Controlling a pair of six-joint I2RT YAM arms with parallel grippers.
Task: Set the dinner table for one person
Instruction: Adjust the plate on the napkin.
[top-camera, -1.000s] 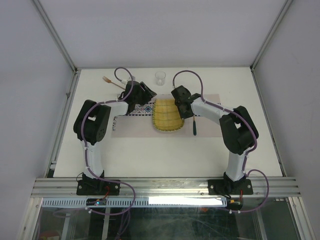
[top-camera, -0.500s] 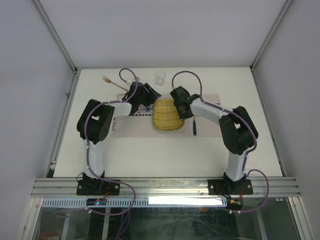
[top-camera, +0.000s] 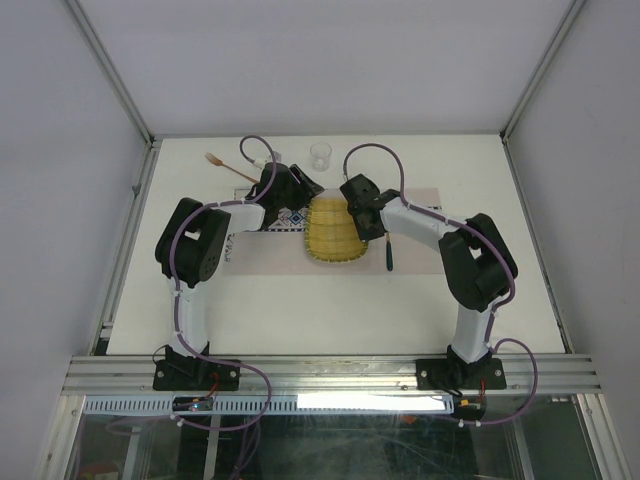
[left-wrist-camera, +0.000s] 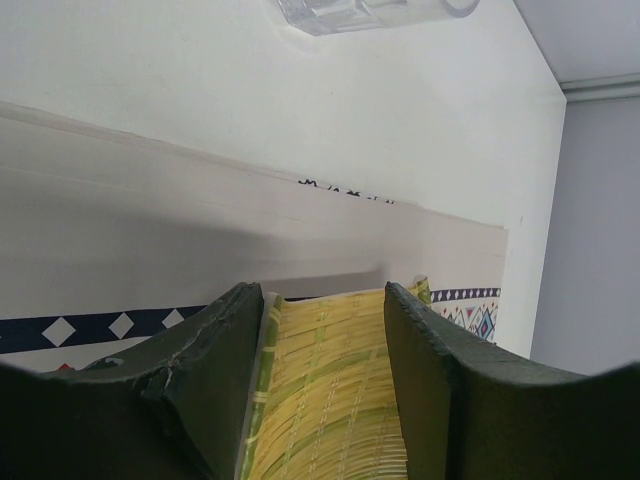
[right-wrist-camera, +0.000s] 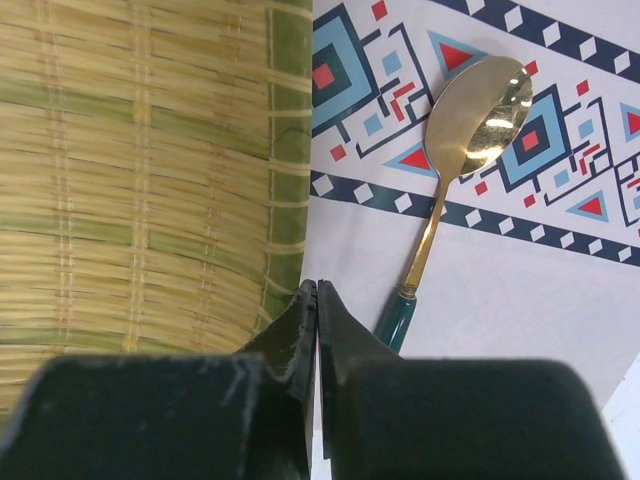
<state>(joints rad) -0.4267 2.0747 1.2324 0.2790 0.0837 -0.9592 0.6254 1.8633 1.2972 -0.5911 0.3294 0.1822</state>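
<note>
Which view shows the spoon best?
Right wrist: the spoon is close and sharp, gold bowl and teal handle on the patterned placemat. Top external shows only a small dark handle beside the woven plate. Left wrist does not show it.

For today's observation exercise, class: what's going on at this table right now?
Two robot arms are setting a place on the dinner table. The left gripper hangs open over the woven plate on the placemat. The right gripper is shut, its tip at the plate's right edge, beside the gold spoon. A clear cup and a fork sit farther back.
</note>
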